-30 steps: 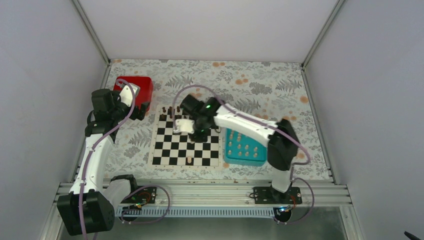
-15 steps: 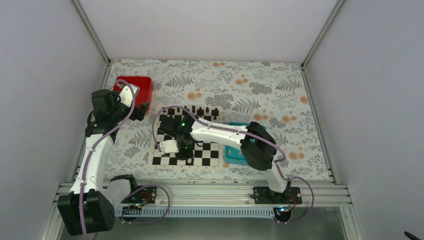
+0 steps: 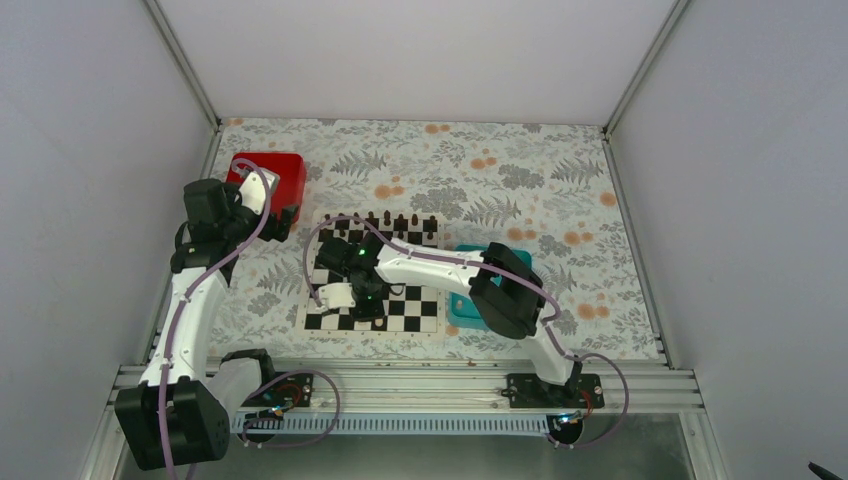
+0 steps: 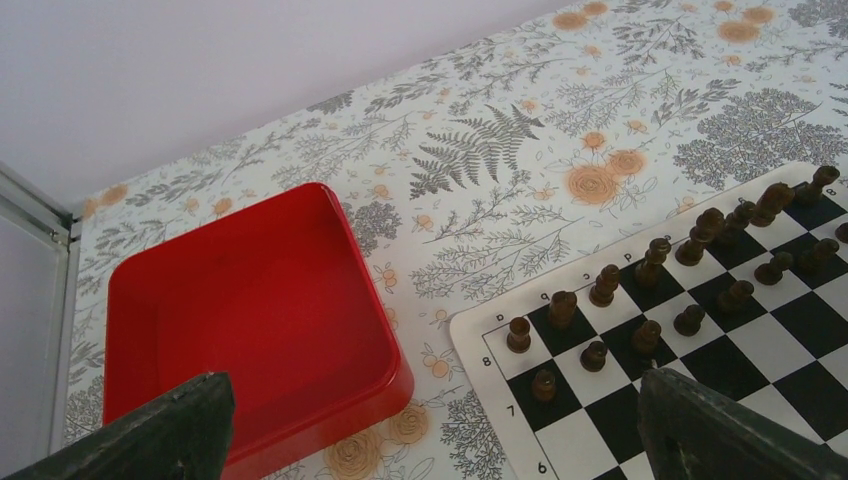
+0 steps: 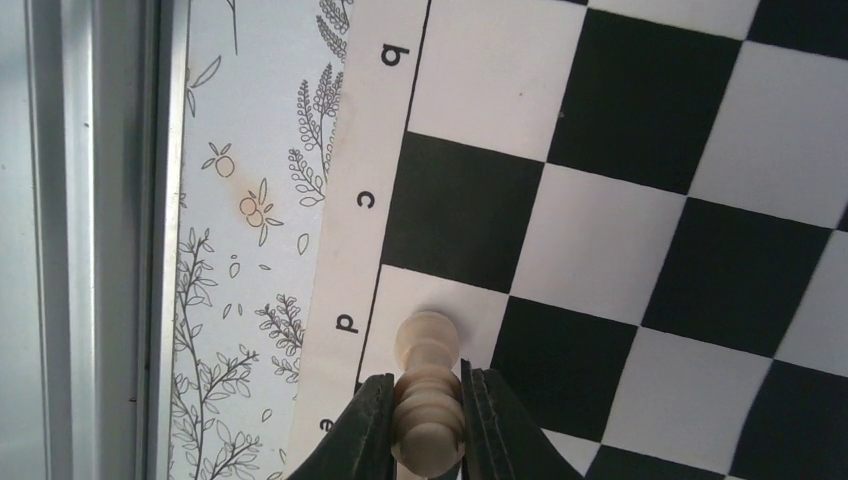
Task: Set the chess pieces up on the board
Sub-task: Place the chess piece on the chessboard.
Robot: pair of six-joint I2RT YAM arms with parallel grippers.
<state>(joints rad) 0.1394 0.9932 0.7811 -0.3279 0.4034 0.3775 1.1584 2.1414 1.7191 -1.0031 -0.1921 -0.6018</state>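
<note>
The board's [image 5: 620, 230] border read b, c, d, e along one edge and 8, 7, 6 down another. The right hand [image 5: 428, 425] was clamped on a pale piece [image 5: 428, 345] over the white d square. Dark pieces [image 4: 650, 262] lined ranks 8 and 7. The left hand [image 4: 435, 435] gaped wide, holding nothing, near the red tray [image 4: 250, 300].

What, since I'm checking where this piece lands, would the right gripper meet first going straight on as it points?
Probably the chessboard: the right gripper, shut on a light piece, points at the white square beside the letter d at the board's edge. How far above it is unclear.
</note>
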